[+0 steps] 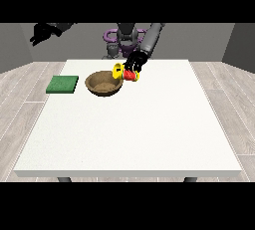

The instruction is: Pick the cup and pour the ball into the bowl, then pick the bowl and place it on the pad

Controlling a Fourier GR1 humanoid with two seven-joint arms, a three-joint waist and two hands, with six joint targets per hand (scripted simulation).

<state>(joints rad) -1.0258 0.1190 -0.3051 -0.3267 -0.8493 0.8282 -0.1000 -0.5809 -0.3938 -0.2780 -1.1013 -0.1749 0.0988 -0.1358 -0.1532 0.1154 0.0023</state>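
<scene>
Table (129,134) carries bowl (103,83), pad (63,84) well left of it. Hand at view's right (134,63) curls round tipped cup (127,73) at bowl's rim. Cup looks light, rigid; side grasp suits. Ball unseen. Other hand (40,34) raised, fingers unclear.

White table (149,139), pale plank floor (20,104), seemingly grey walls (15,45).
</scene>
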